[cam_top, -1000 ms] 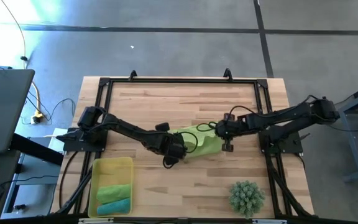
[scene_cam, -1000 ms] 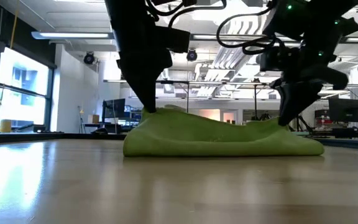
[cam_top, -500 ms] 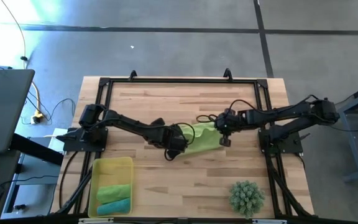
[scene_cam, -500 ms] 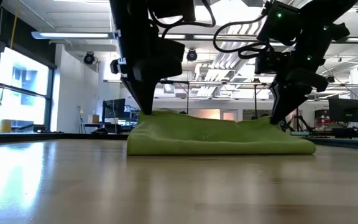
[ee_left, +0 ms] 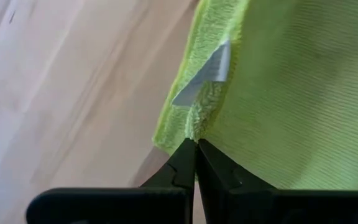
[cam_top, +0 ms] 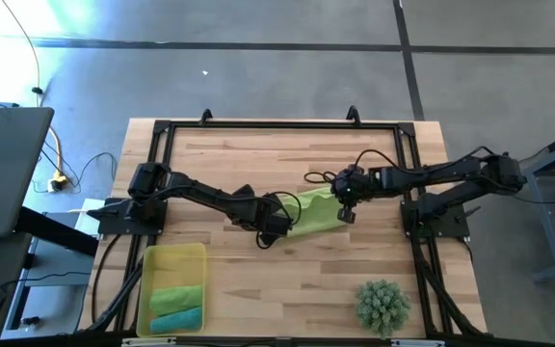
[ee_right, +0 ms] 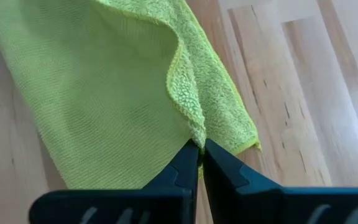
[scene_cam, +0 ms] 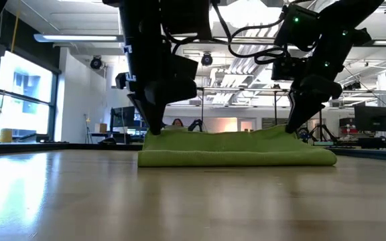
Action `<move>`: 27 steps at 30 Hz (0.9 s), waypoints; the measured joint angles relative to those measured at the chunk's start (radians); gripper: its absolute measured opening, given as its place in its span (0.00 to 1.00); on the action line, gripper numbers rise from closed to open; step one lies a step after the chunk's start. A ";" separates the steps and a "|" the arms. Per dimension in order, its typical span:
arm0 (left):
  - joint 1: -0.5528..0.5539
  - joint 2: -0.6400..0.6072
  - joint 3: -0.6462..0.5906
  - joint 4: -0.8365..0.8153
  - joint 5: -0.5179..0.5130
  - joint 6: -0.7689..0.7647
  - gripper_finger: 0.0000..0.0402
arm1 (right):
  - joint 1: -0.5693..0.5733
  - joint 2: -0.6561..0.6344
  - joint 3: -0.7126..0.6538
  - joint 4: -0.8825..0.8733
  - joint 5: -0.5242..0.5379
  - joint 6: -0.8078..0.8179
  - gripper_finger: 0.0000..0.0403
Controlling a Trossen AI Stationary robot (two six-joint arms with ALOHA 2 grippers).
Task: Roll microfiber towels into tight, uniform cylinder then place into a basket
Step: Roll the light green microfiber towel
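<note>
The towel out on the table is a bright lime green with a fine ribbed weave on one face and a fuzzier edge, plus a little grey-white tag on its hem, and it sits on a pale blond wood table with visible plank lines. Both arms are matte black, and the basket is see-through yellow with one lime green roll and one teal-blue roll inside. The spiky plant in the corner is a dusty sage green.

You see two black, slim, jointed arms with looping black cables, bolted to black bases; each wrist ends in tapered matte-black fingers.
</note>
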 joint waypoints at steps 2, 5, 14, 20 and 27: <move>0.004 0.000 0.000 0.002 -0.001 -0.002 0.00 | 0.000 0.016 0.000 0.001 -0.001 0.000 0.03; 0.011 0.001 0.000 0.001 -0.010 -0.002 0.00 | 0.000 0.049 0.000 0.013 -0.002 -0.005 0.03; 0.019 0.007 0.000 -0.008 -0.001 -0.002 0.00 | 0.000 0.098 0.000 0.047 0.023 -0.048 0.03; 0.019 0.014 0.001 -0.006 -0.020 -0.006 0.00 | 0.000 0.098 0.000 0.074 0.032 -0.052 0.03; 0.019 0.014 0.001 -0.016 -0.024 -0.010 0.00 | 0.000 0.098 0.000 0.070 0.098 -0.052 0.03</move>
